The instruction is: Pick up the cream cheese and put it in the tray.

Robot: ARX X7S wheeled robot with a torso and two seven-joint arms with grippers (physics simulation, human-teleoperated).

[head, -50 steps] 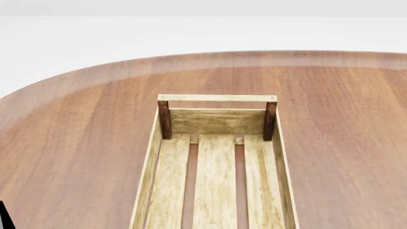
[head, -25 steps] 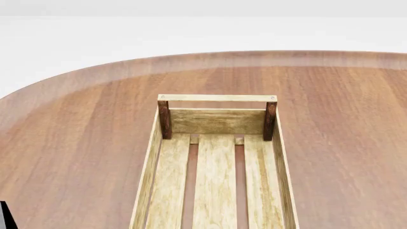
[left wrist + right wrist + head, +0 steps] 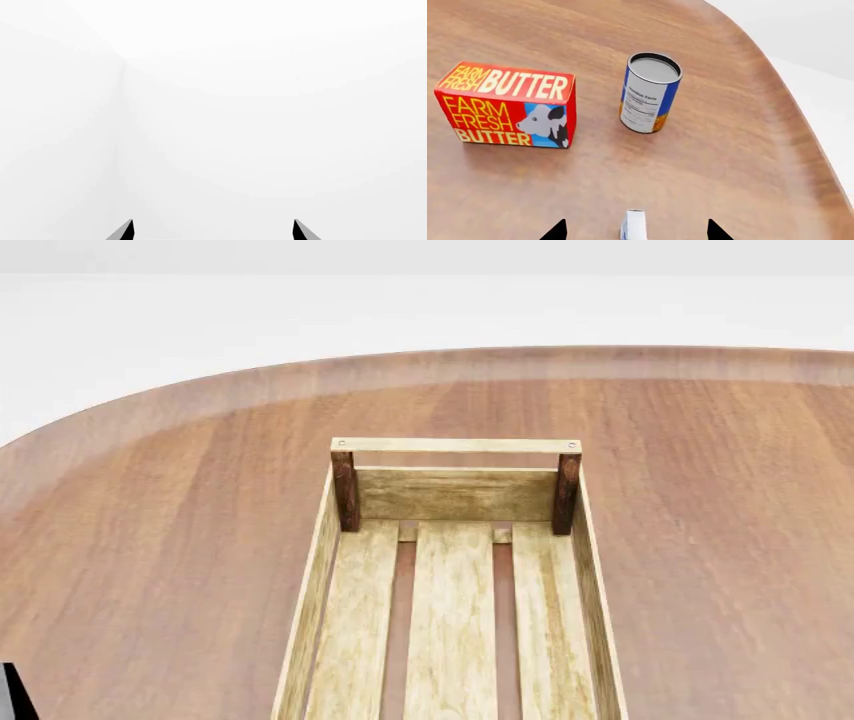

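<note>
The cream cheese (image 3: 635,224) is a small white box with a blue mark. It stands on its narrow edge on the table and shows only in the right wrist view. My right gripper (image 3: 636,232) is open around it, one fingertip (image 3: 557,232) well off to each side, neither touching it. My left gripper (image 3: 212,232) is open, holds nothing and faces blank white space. The tray (image 3: 344,612), a long light-wood crate with dark corner posts, lies empty in the middle of the head view. That view shows neither the cream cheese nor the right gripper.
A red-orange butter box (image 3: 507,105) and an upright blue-and-white can (image 3: 650,92) stand beyond the cream cheese. The round wooden table's edge (image 3: 800,125) curves close past the can. A dark sliver (image 3: 14,695) shows at the head view's lower left corner.
The dark sliver at the head view's lower left corner has shifted very slightly. The tray and table look the same.
</note>
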